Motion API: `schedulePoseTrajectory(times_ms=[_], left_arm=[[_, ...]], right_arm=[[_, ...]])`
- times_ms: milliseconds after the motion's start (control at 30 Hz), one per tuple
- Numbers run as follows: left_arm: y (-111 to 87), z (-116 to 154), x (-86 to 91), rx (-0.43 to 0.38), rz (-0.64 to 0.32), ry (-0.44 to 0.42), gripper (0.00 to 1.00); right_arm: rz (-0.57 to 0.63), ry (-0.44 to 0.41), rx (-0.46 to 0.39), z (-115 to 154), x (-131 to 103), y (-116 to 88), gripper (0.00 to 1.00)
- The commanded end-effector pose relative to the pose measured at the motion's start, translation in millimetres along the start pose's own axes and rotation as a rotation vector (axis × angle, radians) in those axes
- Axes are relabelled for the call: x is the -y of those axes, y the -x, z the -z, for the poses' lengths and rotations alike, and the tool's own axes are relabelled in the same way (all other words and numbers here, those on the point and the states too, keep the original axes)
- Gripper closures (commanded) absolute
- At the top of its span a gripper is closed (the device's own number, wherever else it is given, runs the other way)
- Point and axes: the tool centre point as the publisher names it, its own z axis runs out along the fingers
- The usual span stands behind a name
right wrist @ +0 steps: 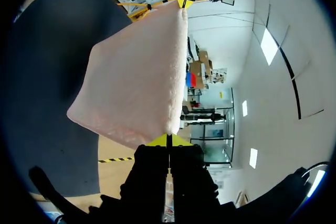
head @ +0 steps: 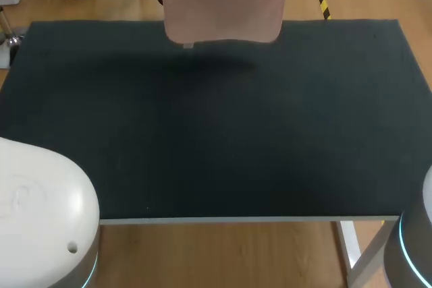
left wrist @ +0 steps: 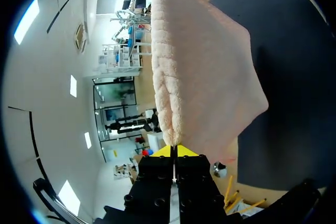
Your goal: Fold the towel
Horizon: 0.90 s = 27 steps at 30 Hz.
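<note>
Towel: a pale pink towel (head: 223,1) hangs in the air over the far edge of the table (head: 216,139) — its lower edge is clear of the dark top and casts a soft shadow on it.
Top edge: pulled straight between the two grippers; two thick layers show along it.
Left gripper (left wrist: 174,150): yellow tips pinched tight on one upper corner of the towel.
Right gripper (right wrist: 169,140): tips likewise clamped on the other upper corner.
Tag (head: 187,45): a small grey tab hangs from the towel's lower edge — any print on it is too small to read.
Left arm (head: 40,207): white housing at the near left corner.
Right arm (head: 413,234): grey housing with a light-blue ring, near right corner.
</note>
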Motion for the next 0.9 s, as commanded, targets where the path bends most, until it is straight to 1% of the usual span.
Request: schedulePoseTrajectory(times_ms=[33,233,367,400,467,600,767,833,900], left_arm=[[15.5,-29,2.8,-0.021,-0.028,0.011,1.00],[18.6,-53,3.6,-0.049,-0.054,0.010,1.00],[20.7,-65,4.8,-0.061,-0.065,0.033,1.00],[21.2,-66,4.9,-0.059,-0.061,0.017,1.00],[22.4,-67,5.2,-0.049,-0.073,0.028,1.00],[20.8,-65,5.5,-0.038,-0.076,0.020,1.00],[5.4,-60,8.4,-0.048,-0.064,0.002,1.00],[-6.8,-56,10.6,-0.056,-0.057,-0.003,1.00],[-22.8,-50,13.1,-0.067,-0.039,-0.025,1.00]], right_arm=[[0.006,-0.014,-0.007,-24,-3,11,1.00],[0.026,-0.022,-0.042,-52,1,10,1.00],[0.022,-0.036,-0.053,-68,4,13,1.00],[0.018,-0.048,-0.049,-70,5,13,1.00],[0.014,-0.050,-0.043,-71,6,14,1.00],[0.007,-0.050,-0.041,-70,9,12,1.00],[0.006,-0.043,-0.057,-63,10,-4,1.00],[0.002,-0.042,-0.067,-57,12,-14,1.00],[-0.005,-0.037,-0.080,-51,14,-25,1.00]])
